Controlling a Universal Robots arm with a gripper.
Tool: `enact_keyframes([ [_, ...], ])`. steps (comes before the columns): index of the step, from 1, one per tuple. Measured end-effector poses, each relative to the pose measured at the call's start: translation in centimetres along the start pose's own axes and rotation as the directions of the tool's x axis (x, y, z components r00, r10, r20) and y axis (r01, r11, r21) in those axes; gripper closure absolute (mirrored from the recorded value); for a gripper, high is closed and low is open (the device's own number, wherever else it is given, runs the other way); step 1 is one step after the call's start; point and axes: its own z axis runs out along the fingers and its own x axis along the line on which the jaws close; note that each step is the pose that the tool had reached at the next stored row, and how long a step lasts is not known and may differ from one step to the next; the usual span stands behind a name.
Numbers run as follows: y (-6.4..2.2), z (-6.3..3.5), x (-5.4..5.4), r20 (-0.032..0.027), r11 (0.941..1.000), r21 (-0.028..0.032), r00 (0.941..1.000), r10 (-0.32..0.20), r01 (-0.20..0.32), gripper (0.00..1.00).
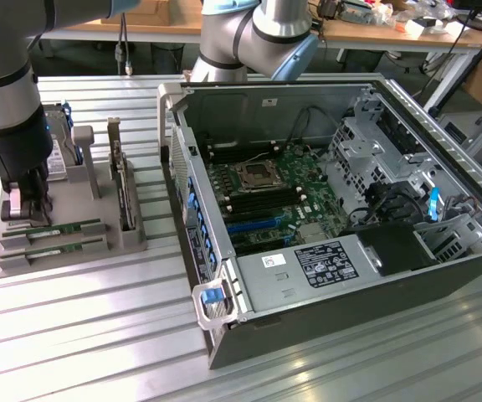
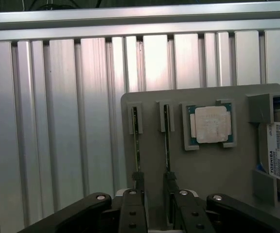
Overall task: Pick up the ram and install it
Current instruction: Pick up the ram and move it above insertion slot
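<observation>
Fingers of the wide-open, empty end effector hid from us the near ends of two rams.

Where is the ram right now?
Both ram sticks sit on edge in the grey holder tray at the exterior view's left, just below the open gripper, beside the computer case.

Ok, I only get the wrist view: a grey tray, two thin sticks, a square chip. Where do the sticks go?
Observer: That's ram, likely for the open case beside the tray, on the exterior view's right.
Visitor: What's inside it?
Observer: A green board with a square socket.
Visitor: Anything else on the tray?
Observer: A dark card standing upright at the end nearest the case.
</observation>
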Motion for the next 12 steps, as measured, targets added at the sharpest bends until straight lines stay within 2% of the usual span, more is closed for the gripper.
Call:
enact_keyframes([
  [12,-0.38,0.42,0.01,-0.0001,1.0,-0.0002,1.0,0.0,0.0,0.7],
])
